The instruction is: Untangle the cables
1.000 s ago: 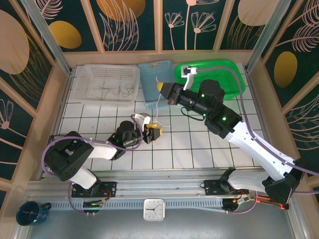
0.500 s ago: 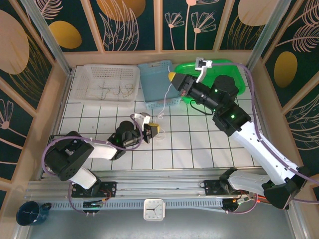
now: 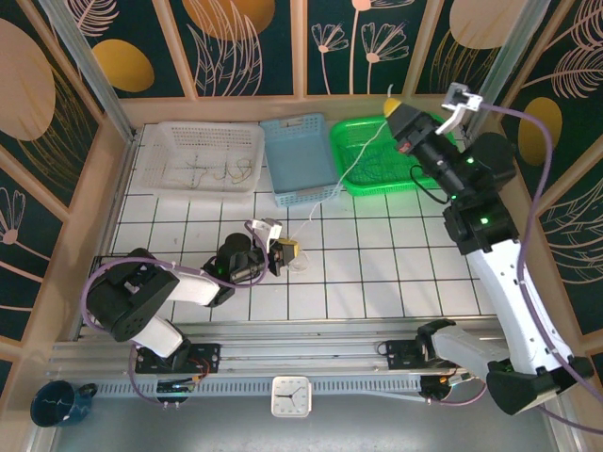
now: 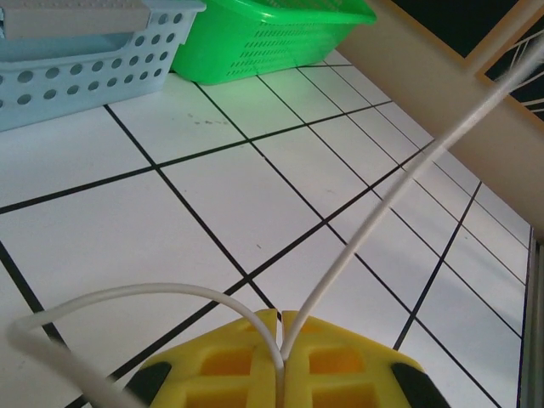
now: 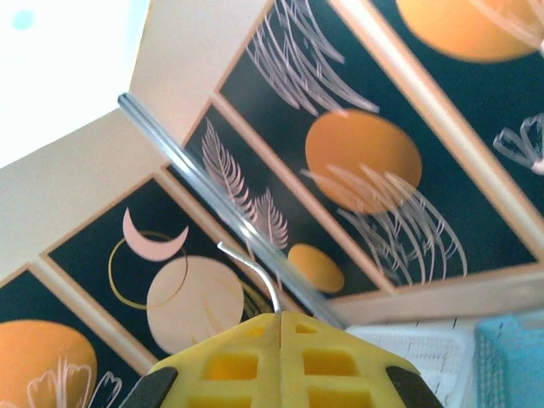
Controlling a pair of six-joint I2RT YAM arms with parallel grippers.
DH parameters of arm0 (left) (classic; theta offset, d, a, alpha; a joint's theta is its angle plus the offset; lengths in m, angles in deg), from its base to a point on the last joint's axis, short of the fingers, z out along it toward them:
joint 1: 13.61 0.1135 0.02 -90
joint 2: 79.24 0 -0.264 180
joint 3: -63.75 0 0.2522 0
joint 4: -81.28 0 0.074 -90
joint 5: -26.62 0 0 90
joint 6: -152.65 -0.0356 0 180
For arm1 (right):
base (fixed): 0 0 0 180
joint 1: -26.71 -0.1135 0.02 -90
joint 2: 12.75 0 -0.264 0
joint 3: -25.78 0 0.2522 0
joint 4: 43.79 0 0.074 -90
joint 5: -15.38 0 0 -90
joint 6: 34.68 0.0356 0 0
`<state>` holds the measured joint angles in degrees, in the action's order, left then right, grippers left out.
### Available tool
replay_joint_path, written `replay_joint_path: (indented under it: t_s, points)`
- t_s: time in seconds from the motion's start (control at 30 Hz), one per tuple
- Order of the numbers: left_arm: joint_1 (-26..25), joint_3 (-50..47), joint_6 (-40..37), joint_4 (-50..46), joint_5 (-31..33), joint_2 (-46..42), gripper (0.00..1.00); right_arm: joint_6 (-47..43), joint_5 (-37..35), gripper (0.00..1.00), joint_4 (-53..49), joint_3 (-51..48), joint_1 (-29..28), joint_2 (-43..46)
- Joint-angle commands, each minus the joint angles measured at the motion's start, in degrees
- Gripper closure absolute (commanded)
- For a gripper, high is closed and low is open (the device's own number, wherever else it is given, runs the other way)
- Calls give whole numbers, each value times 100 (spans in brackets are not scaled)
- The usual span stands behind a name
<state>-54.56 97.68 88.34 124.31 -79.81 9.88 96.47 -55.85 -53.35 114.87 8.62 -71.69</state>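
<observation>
Jaws of the right gripper [image 3: 392, 108], raised above the far edge of the green basket [image 3: 372, 168], are clamped on the white cable [image 4: 382, 206]. The left gripper [image 3: 290, 250], low on the tiles to the near left of that basket, pinches the same cable, which runs nearly straight between them.

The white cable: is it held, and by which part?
Both hold the white cable: the right gripper near one end, the left gripper farther along, between shut fingers.
</observation>
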Motion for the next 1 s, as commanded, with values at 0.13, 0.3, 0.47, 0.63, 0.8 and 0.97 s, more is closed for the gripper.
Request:
replay_joint_path:
  t_s: [0.13,0.3,0.47,0.63,0.8,0.97]
  points:
    - [-42,-74,-70,161,8,55,100,223,349,100,391,179,401,42]
    - [-41,-74,-54,130,-27,31,100,405,665,100,498,385,636,-143]
    - [-36,-39,-40,112,-36,17,85,940,1236,100,1235,-96,556,-290]
    - [-35,-15,-14,82,-63,62,74,823,1243,100,1257,-124,266,-381]
    - [-34,-12,-1,60,-37,78,75,531,1252,100,950,363,-36,-625]
    - [-41,-11,37,42,3,146,87,382,1287,100,797,879,-275,-870]
